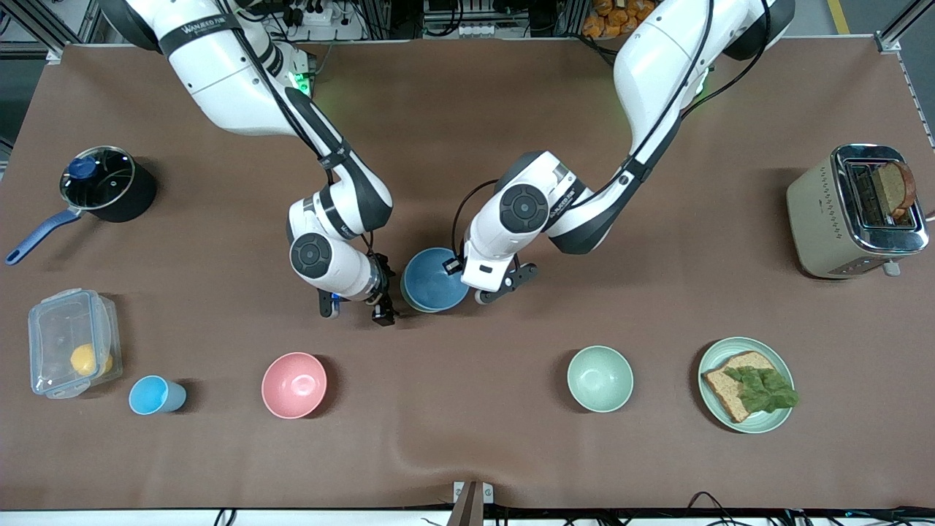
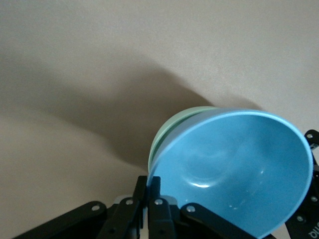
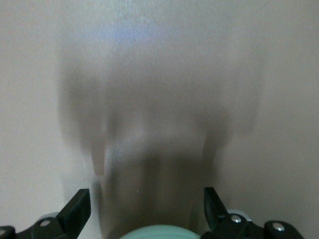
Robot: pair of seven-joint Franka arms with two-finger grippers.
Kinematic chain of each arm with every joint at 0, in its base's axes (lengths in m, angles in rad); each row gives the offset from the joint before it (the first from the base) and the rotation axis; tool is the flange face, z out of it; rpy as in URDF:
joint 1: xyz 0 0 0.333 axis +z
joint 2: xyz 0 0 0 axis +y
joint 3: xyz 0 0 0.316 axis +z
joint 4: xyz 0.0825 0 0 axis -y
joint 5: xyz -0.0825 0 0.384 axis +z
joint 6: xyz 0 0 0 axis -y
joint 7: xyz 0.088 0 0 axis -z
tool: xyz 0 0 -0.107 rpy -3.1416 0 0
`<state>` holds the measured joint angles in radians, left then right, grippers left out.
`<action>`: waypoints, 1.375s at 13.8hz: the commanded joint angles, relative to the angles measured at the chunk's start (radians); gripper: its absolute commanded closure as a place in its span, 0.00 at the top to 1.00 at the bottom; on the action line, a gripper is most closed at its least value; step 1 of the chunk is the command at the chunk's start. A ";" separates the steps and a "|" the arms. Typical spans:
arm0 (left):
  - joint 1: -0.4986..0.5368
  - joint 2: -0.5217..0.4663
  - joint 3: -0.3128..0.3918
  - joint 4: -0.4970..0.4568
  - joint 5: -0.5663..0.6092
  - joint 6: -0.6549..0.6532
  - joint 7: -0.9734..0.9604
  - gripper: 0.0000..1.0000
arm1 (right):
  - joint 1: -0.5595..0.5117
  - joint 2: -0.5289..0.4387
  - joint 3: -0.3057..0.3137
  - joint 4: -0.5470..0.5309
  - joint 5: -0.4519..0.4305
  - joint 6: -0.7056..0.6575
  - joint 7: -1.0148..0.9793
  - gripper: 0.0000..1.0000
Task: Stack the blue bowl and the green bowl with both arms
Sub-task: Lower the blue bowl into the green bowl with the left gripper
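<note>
Round, smooth, glossy sky-blue bowl (image 1: pixel 435 277) sits nested inside the round, muted sage-green bowl (image 2: pixel 172 130), near the table's middle, farther from the front camera than the row of other dishes. Blue bowl tilted in the left wrist view, opening upward, interior empty. Green bowl mostly hidden; only a thin rim crescent shows under the blue one.

— Can you read any writing here?

— Hardly. You have a dark band (image 1: pixel 191 31) round the right arm (image 1: pixel 241 88) with pale lettering, too small to make out. The left arm (image 1: pixel 584 204) carries a small mark by its wrist, also unreadable.

— And the toaster (image 1: pixel 855 212)?

— No label you can read.
</note>
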<state>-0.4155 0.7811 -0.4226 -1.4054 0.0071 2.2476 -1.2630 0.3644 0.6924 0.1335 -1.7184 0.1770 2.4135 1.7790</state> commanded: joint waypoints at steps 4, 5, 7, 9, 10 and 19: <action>-0.075 0.030 0.062 0.029 -0.010 0.050 -0.026 0.00 | -0.002 0.012 -0.002 0.011 -0.027 0.001 0.028 1.00; -0.089 0.030 0.076 0.029 -0.010 0.052 -0.026 0.00 | -0.002 0.012 -0.002 0.011 -0.028 0.001 0.028 1.00; -0.092 0.038 0.079 0.029 -0.010 0.053 -0.026 0.00 | -0.002 0.012 -0.002 0.011 -0.039 0.001 0.029 1.00; -0.098 0.041 0.079 0.029 -0.010 0.064 -0.026 0.00 | 0.001 0.013 0.000 0.013 -0.039 0.001 0.030 1.00; -0.098 0.044 0.079 0.029 -0.010 0.066 -0.026 0.00 | 0.005 0.016 0.000 0.013 -0.039 0.006 0.030 1.00; -0.115 0.067 0.085 0.028 -0.007 0.073 -0.024 0.00 | 0.019 0.024 0.005 0.029 -0.037 0.038 0.068 1.00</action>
<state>-0.5131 0.8359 -0.3504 -1.4011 0.0071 2.3152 -1.2706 0.3825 0.7057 0.1327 -1.7106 0.1649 2.4481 1.8034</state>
